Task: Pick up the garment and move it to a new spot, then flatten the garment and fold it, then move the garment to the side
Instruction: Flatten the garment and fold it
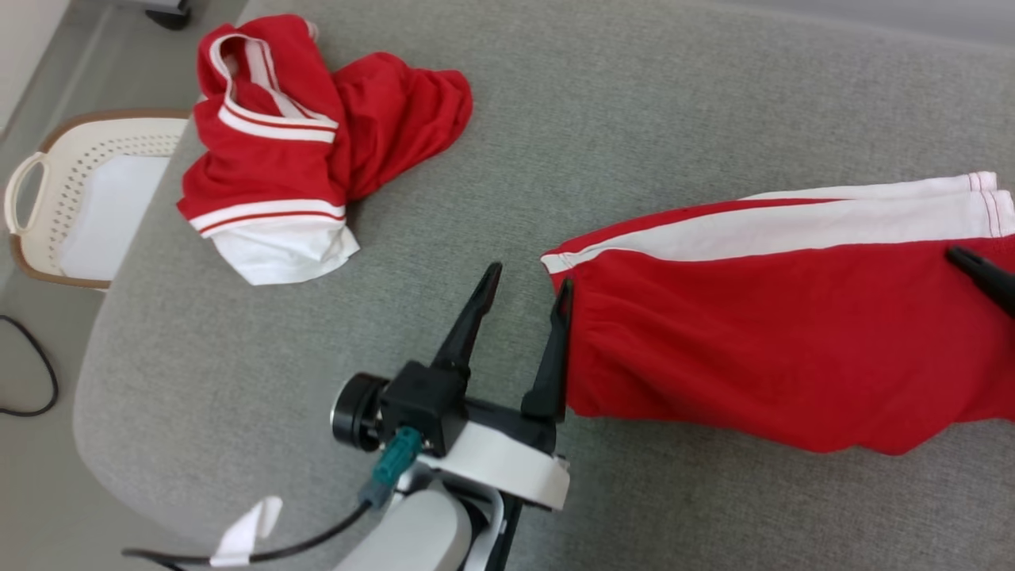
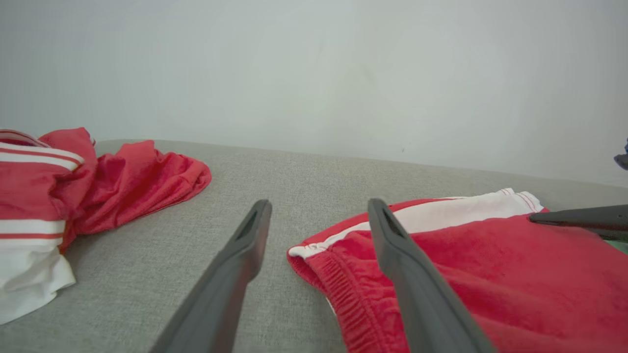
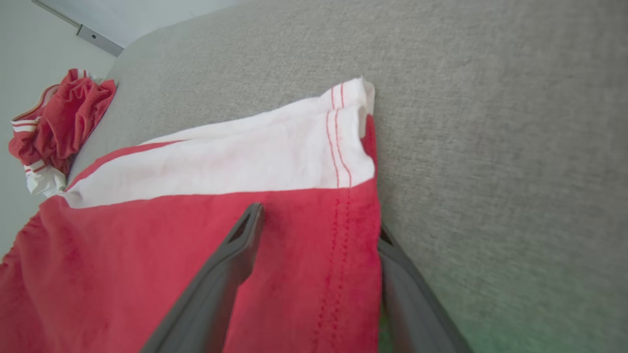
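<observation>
1. A grey woven fabric-covered surface [image 1: 634, 119] with a rounded corner fills most of the head view. Its right edge and part of its far edge are cut off by the frame.
2. The folded red garment with a broad white side stripe [image 1: 753, 341] lies flat on the right half of this surface. Its gathered elastic waistband points towards the middle, and its red-stitched hem runs out of the head view at the right.
3. A crumpled red garment with white bands and thin red stripes [image 1: 277, 159] sits in a heap at the surface's far left, well apart from the folded one. The heap's folds hide its shape.
4. A white perforated plastic basket with a brown rim and a loop handle [image 1: 47, 198] stands on the floor to the left, partly hidden behind the surface's edge.
5. The left gripper [image 1: 529, 279] is spread wide and holds nothing. Grey fabric shows between its fingers, and the inner finger lies just against the waistband edge.
6. The right gripper [image 3: 319, 223] is also spread wide, straddling the hem corner without pinching it. One finger lies over the red cloth and the other is partly hidden past the hem's edge. In the head view only one dark fingertip enters from the right.
7. A thin black cable [image 1: 32, 373] loops on the floor, cut off at the left
</observation>
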### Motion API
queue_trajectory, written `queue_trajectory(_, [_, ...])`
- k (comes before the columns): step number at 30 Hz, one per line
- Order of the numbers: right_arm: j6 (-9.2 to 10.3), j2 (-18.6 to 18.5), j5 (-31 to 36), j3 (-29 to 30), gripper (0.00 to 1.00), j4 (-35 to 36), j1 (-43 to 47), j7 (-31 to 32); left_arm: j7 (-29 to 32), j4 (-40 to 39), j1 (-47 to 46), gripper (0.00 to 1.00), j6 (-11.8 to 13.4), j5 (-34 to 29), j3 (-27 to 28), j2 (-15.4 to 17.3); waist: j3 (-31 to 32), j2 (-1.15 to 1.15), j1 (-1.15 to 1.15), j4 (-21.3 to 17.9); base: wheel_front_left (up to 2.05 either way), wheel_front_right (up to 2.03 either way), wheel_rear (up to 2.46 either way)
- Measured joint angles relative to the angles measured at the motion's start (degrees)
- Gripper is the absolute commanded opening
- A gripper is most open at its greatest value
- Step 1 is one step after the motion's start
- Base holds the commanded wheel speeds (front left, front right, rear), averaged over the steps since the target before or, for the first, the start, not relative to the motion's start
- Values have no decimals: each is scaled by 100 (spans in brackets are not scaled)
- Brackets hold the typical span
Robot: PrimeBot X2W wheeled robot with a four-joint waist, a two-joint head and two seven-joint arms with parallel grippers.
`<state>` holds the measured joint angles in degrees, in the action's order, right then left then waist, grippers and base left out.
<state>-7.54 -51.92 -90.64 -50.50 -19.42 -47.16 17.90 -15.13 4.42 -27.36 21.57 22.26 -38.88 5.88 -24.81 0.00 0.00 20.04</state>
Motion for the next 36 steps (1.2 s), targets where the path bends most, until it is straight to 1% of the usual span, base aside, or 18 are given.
queue_trajectory(1, [0,33,-10,-21,65,3,-18,48,1,-1,86,100,-45,-59,23,-25,12,0,0,22,0,0,0])
queue_trajectory(2, [0,68,-10,-40,2,2,-43,87,0,-1,160,100,-86,-118,49,-55,27,0,0,35,0,0,0])
queue_trajectory(3, [0,115,-15,-55,0,-13,-47,98,0,8,219,100,-131,-156,69,-91,44,0,0,40,0,0,0])
queue_trajectory(5, [0,200,-42,-75,0,-40,-37,133,0,31,342,100,-207,-288,123,-148,91,0,0,23,0,0,0])
queue_trajectory(8, [0,341,-156,3,0,-86,46,-104,0,65,538,100,-292,-499,264,-170,166,0,0,-88,0,0,0])
queue_trajectory(11, [0,377,-375,164,0,-71,240,-333,0,82,803,100,-404,-679,500,-162,289,0,0,-259,0,0,0])
queue_trajectory(14, [0,254,-690,363,0,-85,503,-506,0,59,1111,100,-517,-784,708,-154,441,0,0,-449,0,0,0])
queue_trajectory(17, [0,-47,-935,517,0,-302,694,-590,0,40,1361,100,-672,-860,860,-160,598,0,0,-604,0,0,0])
queue_trajectory(20, [1,-305,-1021,572,0,-601,739,-635,0,51,1509,100,-804,-942,940,-198,710,0,0,-683,0,0,0])
queue_trajectory(23, [1,-408,-1040,508,0,-802,606,-530,0,65,1589,100,-882,-1018,1013,-237,739,0,0,-673,0,0,0])
queue_trajectory(26, [1,-405,-1067,372,0,-864,311,-360,0,92,1633,100,-951,-1037,1033,-280,756,0,0,-617,0,0,0])
queue_trajectory(28, [1,-309,-1111,235,0,-867,143,-244,0,115,1667,100,-995,-1036,1042,-290,776,0,0,-574,0,0,0])
queue_trajectory(31, [1,30,-1189,-92,0,-826,-48,-122,0,148,1714,100,-1018,-1017,1054,-304,835,0,0,-519,0,0,0])
queue_trajectory(34, [1,483,-1295,-471,0,-745,-230,-52,0,124,1735,100,-1000,-934,1043,-307,893,0,0,-472,0,0,0])
queue_trajectory(36, [1,869,-1397,-720,0,-803,-357,-114,0,127,1742,100,-978,-843,1047,-307,928,0,0,-456,0,0,0])
